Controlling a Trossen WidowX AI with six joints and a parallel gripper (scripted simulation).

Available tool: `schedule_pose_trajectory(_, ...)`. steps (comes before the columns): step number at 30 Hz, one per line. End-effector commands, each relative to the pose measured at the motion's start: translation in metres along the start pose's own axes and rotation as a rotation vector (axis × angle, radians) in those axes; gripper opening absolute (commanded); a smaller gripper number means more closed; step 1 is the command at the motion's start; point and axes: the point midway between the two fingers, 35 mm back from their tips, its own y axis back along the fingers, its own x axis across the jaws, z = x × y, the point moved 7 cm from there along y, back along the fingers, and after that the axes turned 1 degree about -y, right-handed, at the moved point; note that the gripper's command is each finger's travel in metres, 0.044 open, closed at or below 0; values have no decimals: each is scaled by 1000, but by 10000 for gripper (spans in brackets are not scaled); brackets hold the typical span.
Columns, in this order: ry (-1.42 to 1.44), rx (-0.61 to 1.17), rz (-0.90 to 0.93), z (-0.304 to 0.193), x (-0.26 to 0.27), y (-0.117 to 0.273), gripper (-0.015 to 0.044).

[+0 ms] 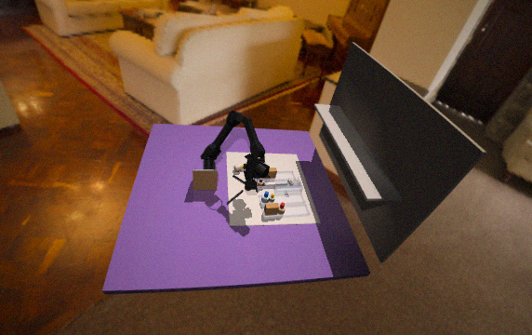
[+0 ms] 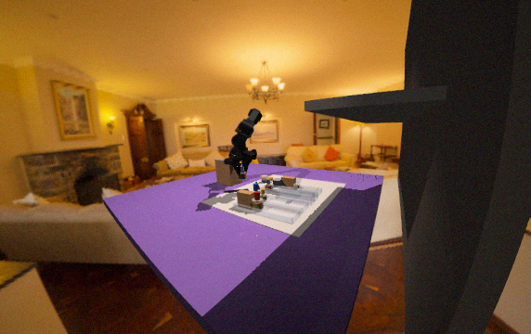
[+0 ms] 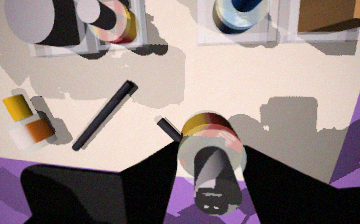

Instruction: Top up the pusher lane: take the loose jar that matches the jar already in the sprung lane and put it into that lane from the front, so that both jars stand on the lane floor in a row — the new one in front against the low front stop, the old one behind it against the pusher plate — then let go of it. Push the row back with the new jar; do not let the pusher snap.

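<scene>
My gripper (image 1: 250, 188) (image 2: 242, 174) (image 3: 208, 149) is shut on a clear round jar (image 2: 242, 175) (image 3: 210, 131) with a red and yellow label and a dark grey cap. The jar is held off the mat, roughly upright; the top view does not show it behind the gripper. A similar jar (image 1: 260, 182) (image 3: 116, 31) with a red and yellow label and a grey cap stands at the front of a clear lane, away from the held jar. The pusher plate cannot be made out. A loose jar (image 3: 28, 125) with a yellow cap and an orange label lies on the mat.
A dark rod (image 1: 234, 197) (image 3: 103, 115) lies on the pale mat. Neighbouring lanes hold a blue-capped jar (image 1: 266, 194) (image 2: 256, 186) (image 3: 241, 15) and a red-capped jar (image 1: 282, 205) (image 2: 256, 195). Brown blocks (image 1: 272, 208) (image 2: 245, 198) stand among them. A larger box (image 1: 205, 180) stands near the arm.
</scene>
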Motion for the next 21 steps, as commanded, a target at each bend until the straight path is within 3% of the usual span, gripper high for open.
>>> schedule_pose_trajectory(1, 4, -3, -6, -2, 3, 22, 0)
schedule_pose_trajectory(21, 51, -7, -10, 40, 72, -14, 0)
